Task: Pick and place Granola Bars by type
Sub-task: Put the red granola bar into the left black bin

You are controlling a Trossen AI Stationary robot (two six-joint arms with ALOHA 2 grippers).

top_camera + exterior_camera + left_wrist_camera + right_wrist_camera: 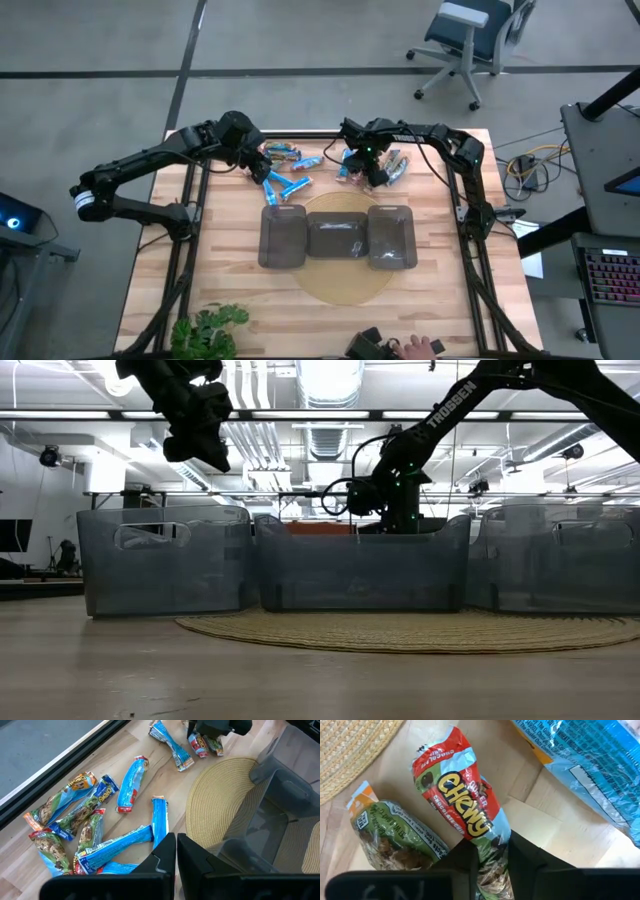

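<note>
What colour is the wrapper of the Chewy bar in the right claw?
Red wrapper with yellow lettering, clearest in the right wrist view.

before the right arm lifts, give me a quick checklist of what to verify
1. Right gripper closed on the red Chewy bar: ok, fingers pinch its end.
2. Green bar clear of the grip: cannot tell, it lies right beside.
3. Blue bar clear: ok, apart.
4. Trays upright on the mat: ok.
5. Left gripper out of the way: ok, shut, above the blue bars at the table's left.
</note>
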